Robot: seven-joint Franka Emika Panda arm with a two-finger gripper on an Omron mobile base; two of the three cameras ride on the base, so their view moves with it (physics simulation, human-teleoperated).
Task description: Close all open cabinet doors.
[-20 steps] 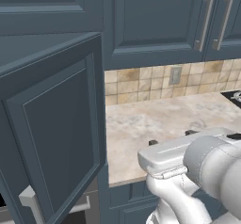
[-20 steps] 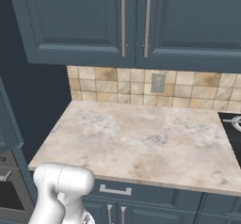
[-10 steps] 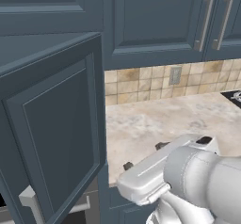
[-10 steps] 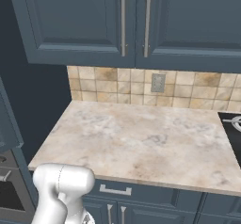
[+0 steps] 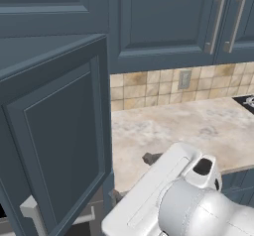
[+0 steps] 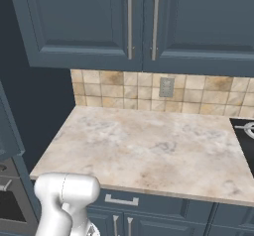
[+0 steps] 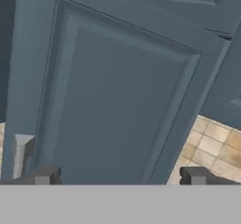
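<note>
Swinging round from facing the counter (image 5: 198,126) toward the open cabinet door (image 5: 59,146), standing out at the left beside the closed upper cabinets (image 5: 168,22), so lining up for a push shut. Gripper (image 7: 117,177) facing the door's panel with jaws spread wide, holding nothing, not clearly touching it.

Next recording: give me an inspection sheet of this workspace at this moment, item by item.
Surface: beige marbled stone countertop, bare.
Job's things: one dark slate-blue panelled cabinet door swung open at the left; two slate-blue upper cabinet doors with silver bar handles closed.
Clutter: nothing seen.
End effector: two-finger end effector open, facing the open door's panel, not touching.
Cables: nothing seen.
Surroundings: tan tiled backsplash with a grey wall outlet; black cooktop edge at the right.
</note>
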